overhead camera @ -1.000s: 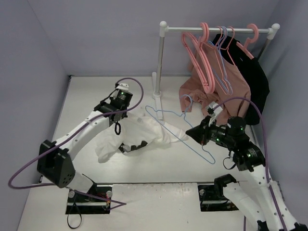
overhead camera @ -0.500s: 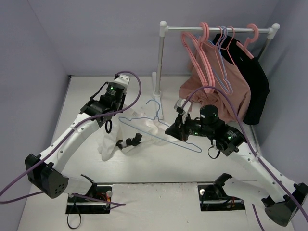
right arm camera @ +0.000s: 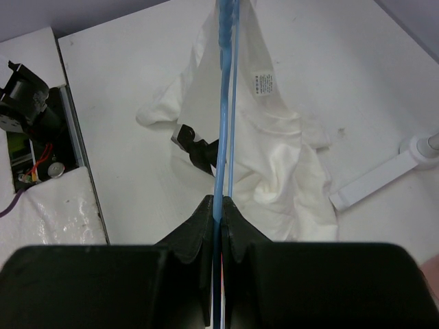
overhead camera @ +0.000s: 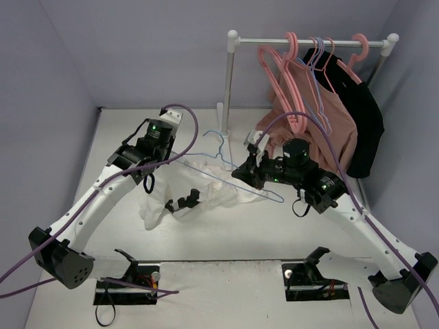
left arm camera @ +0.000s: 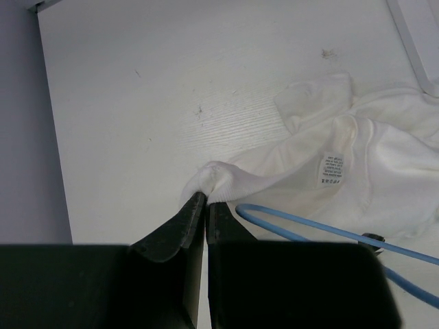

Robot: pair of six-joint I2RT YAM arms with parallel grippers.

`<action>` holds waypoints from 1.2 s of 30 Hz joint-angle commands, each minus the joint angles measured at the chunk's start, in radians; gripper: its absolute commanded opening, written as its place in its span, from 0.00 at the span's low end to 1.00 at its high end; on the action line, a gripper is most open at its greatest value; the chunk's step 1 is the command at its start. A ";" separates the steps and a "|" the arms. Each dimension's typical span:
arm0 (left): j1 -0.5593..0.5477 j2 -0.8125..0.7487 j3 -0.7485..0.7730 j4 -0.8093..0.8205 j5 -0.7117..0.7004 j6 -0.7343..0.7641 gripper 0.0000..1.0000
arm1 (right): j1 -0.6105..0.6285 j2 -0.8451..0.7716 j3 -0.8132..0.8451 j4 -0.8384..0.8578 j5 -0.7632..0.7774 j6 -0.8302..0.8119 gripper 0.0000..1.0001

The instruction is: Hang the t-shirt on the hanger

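Observation:
The white t-shirt (overhead camera: 206, 190) lies crumpled on the table, its black graphic (overhead camera: 185, 203) showing at the near edge. In the left wrist view my left gripper (left arm camera: 206, 197) is shut on a bunched fold of the t-shirt (left arm camera: 357, 157), at the garment's left end (overhead camera: 159, 166). The light-blue hanger (overhead camera: 271, 195) slants over the shirt with its hook (overhead camera: 219, 140) toward the back. My right gripper (overhead camera: 239, 173) is shut on the hanger's wire (right arm camera: 221, 157), seen edge-on above the t-shirt (right arm camera: 274, 137). One hanger tip (left arm camera: 309, 221) lies beside the left fingers.
A white clothes rack (overhead camera: 230, 75) stands at the back right, its foot (overhead camera: 223, 130) just behind the shirt. Pink hangers (overhead camera: 288, 89), a dusty-pink top (overhead camera: 336, 130) and a black garment (overhead camera: 363, 116) hang on it. Purple walls close in on the left, back and right.
The right gripper has carried the hanger left and toward the back, over the t-shirt. The left gripper has risen, still pinching the shirt.

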State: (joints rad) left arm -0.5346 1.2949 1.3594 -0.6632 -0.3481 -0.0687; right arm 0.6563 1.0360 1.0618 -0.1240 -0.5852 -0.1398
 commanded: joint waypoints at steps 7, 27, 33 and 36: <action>0.005 -0.062 0.035 0.016 0.067 0.086 0.00 | 0.006 0.083 0.055 0.082 -0.117 -0.086 0.00; -0.004 0.171 1.082 -0.228 0.464 0.309 0.00 | -0.116 0.253 0.644 0.172 -0.367 -0.023 0.00; 0.001 0.028 0.788 -0.222 0.376 0.328 0.00 | -0.112 0.270 0.561 0.185 -0.475 0.034 0.00; 0.008 -0.067 0.567 -0.171 0.347 0.316 0.00 | -0.090 0.244 0.401 0.191 -0.487 0.023 0.00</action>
State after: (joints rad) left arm -0.5346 1.3000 2.1353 -0.8798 0.0450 0.2352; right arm 0.5467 1.2723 1.6170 0.0128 -0.9956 -0.1366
